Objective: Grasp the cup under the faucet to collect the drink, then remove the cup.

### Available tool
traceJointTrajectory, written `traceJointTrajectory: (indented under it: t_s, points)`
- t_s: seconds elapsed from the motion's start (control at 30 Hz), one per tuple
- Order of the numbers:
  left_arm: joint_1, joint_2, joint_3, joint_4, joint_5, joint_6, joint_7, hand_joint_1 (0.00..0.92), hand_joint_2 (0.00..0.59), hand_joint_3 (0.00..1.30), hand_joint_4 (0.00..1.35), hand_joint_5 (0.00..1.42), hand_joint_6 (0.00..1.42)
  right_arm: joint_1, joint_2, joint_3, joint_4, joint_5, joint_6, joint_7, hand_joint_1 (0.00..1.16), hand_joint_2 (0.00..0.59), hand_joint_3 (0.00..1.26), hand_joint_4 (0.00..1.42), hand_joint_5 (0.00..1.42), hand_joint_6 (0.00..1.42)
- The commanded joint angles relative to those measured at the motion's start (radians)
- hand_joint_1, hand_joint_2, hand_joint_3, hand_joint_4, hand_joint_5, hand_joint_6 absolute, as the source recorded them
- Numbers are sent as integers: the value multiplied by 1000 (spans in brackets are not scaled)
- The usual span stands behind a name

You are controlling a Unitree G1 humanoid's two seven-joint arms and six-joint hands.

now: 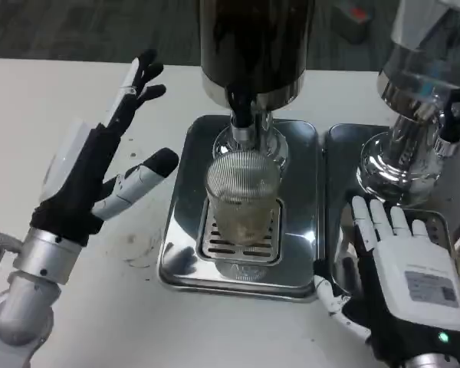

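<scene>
1. The cup [243, 198], a ribbed clear glass, stands at frame centre on the slotted grate of the drip tray [185, 253], directly below the faucet [243, 115].
2. Judging by this, the grasp is not yet made; the approach is in hand.
3. The left hand [107, 165], at frame left, has its fingers spread wide apart, holding nothing, well short of the cup.
4. The right hand [402, 268], lower right, lies flat with fingers apart, resting by the second tray [339, 153].
5. Next, the left hand likely needs to move right and close around the glass.

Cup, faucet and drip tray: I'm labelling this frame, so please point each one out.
cup [243, 201]: head view, on its ribbed glass wall.
faucet [242, 115]: head view, on its black spout.
drip tray [182, 261]: head view, on its left rim.
</scene>
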Motion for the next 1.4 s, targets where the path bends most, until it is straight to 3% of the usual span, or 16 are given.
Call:
traceJointTrajectory:
  t_s: [0.03, 0.2, 0.57, 1.07, 1.4]
  points:
    - [-98, -77, -53, -47, -104, -20, -187, 0, 89, 0, 0, 130, 0, 20, 9, -4, -23, -14, 14, -20, 287, 432, 0, 0, 0, 0]
    - [-83, -97, -25, -71, -119, -14, -241, 0, 90, 25, 0, 156, 0, 33, 17, 0, -31, -17, 20, -20, 287, 432, 0, 0, 0, 0]
    - [-67, -75, 41, -51, -118, -13, -256, 0, 93, 66, 0, 194, 21, 10, 18, 2, -11, 3, 8, -17, 287, 432, 0, 0, 0, 0]
    - [-81, -115, 7, -86, -172, -28, -422, 0, 98, 83, 5, 232, 47, 14, 36, 0, 0, 16, 13, -33, 287, 432, 0, 0, 0, 0]
    - [-52, -99, -22, -150, -129, -66, -443, 0, 104, 107, 38, 255, 68, 8, 40, -2, 7, 23, 9, -33, 288, 437, 0, 0, 0, 0]
